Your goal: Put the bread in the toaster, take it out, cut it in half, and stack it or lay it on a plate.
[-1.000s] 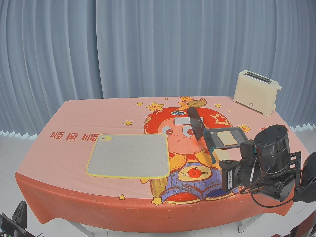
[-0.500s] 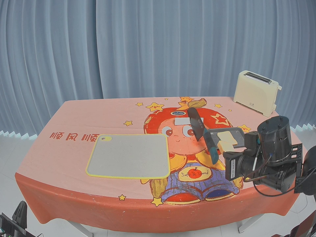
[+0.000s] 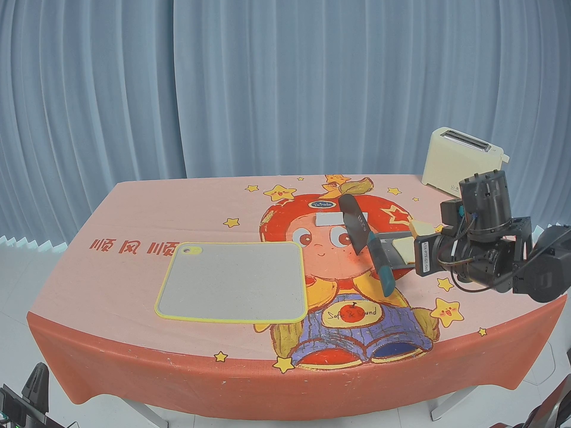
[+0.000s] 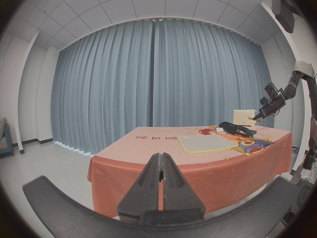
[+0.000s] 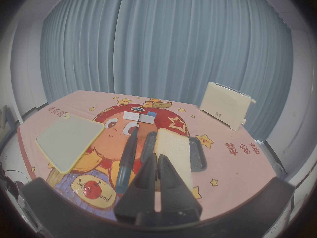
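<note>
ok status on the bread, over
Right claw shut on bread slice, held in the air. Left claw shut, empty, off the table. Way to toaster looks clear.

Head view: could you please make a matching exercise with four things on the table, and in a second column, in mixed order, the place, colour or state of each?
Column one:
1. toaster
2. cutting board
3. bread slice
4. knife

Column two:
a. lies between the cutting board and the tray
b. held in the right gripper
c. stands at the far right corner of the table
d. grey with a yellow rim

Right pairs: 1-c, 2-d, 3-b, 4-a.
</note>
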`<state>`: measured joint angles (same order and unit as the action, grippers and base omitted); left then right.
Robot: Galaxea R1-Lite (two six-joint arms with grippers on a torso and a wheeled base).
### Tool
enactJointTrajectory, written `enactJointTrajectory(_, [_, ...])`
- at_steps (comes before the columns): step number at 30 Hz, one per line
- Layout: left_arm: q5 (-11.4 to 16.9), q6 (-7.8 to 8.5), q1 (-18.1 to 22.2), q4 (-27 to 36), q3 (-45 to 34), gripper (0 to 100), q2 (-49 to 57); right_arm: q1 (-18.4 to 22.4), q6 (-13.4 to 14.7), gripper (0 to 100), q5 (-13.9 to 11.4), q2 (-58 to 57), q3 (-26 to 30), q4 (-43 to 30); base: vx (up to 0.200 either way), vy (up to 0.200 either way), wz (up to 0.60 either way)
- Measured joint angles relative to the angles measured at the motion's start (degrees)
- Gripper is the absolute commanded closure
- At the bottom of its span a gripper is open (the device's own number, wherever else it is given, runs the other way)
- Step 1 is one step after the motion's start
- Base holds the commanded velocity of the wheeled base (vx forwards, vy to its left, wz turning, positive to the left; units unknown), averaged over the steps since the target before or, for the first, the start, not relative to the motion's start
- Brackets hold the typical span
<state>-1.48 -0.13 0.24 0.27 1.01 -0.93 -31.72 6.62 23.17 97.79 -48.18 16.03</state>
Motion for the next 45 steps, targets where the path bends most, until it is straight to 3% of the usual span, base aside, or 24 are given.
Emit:
enactJointTrajectory(4, [0.00, 0.04, 0.00, 0.00, 0.00, 100, 0.00, 0.77, -0.17, 100, -1.17, 2.95, -3.28, -0.07, 0.000, 0.000, 0.00])
enactJointTrajectory(16, [0.00, 0.06, 0.00, 0.00, 0.00, 100, 0.00, 1.68, -1.01, 100, -1.32, 10.81, -8.27, -0.02, 0.000, 0.000, 0.00])
enactJointTrajectory(45, [0.02, 0.06, 0.00, 0.00, 0.00, 100, 0.00, 5.23, -3.73, 100, -1.28, 16.57, -11.00, 0.02, 0.000, 0.000, 0.00])
